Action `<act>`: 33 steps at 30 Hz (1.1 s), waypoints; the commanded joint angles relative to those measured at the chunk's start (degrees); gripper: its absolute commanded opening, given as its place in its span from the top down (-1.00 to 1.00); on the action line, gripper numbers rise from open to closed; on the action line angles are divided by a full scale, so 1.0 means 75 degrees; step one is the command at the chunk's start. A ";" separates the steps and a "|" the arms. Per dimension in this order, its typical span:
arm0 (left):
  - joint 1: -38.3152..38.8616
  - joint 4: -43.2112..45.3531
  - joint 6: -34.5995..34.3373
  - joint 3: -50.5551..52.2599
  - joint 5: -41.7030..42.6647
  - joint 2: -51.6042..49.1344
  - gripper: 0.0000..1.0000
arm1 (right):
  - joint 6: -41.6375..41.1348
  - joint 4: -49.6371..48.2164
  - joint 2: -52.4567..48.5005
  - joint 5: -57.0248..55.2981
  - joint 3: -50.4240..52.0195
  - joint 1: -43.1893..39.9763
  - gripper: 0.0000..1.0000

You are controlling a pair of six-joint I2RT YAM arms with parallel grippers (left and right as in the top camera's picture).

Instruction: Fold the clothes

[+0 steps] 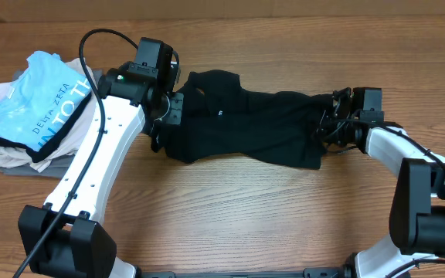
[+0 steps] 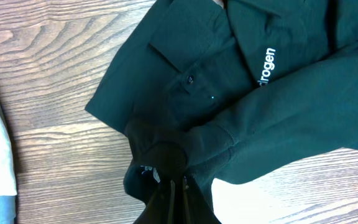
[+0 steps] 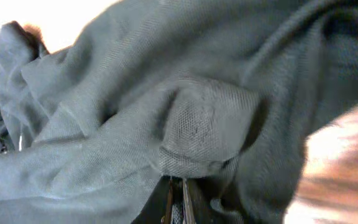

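The black shirt [image 1: 246, 123] lies in a rumpled band across the far part of the wooden table [image 1: 246, 216], pinched at both ends. The left gripper [image 2: 174, 182] is closed tight on a bunch of cloth at the shirt's left end, below the white lettering [image 2: 265, 65]. The right gripper [image 3: 178, 198] is likewise closed, with a fold of fabric bulging over its fingers at the right end. The risk, as I judge it, is that each has caught a wad of several layers rather than one clean edge, so lifting could bring the shirt up twisted, or a shallow pinch could slip out as the arms pull apart. The left arm also works near the pile of other clothes [image 1: 29, 116], which a wide swing could disturb. The right wrist view is filled with washed-out cloth, so whether hem or sleeve is held there cannot be told. From overhead, the sleeves and neck are lost in the black folds.
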State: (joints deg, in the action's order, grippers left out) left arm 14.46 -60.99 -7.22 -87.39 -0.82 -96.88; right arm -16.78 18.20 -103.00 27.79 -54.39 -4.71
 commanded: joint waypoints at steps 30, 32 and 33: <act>-0.0090 -0.2212 0.0181 -0.4234 -0.1577 0.0248 0.92 | -0.0163 0.2177 0.4336 0.1037 -0.1539 -0.2005 0.92; -0.0090 -0.2294 0.0332 -0.4540 -0.1571 0.0347 0.92 | -0.0166 0.2550 0.4505 0.0898 -0.1990 -0.2005 0.92; -0.0090 -0.2337 0.0399 -0.4698 -0.1518 0.0408 0.92 | -0.0166 0.2751 0.4546 0.0807 -0.2226 -0.2005 0.92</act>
State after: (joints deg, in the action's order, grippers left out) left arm 14.15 -78.26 -6.55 -118.48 -9.76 -96.84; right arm -18.35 37.80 -71.37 35.64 -65.60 -19.11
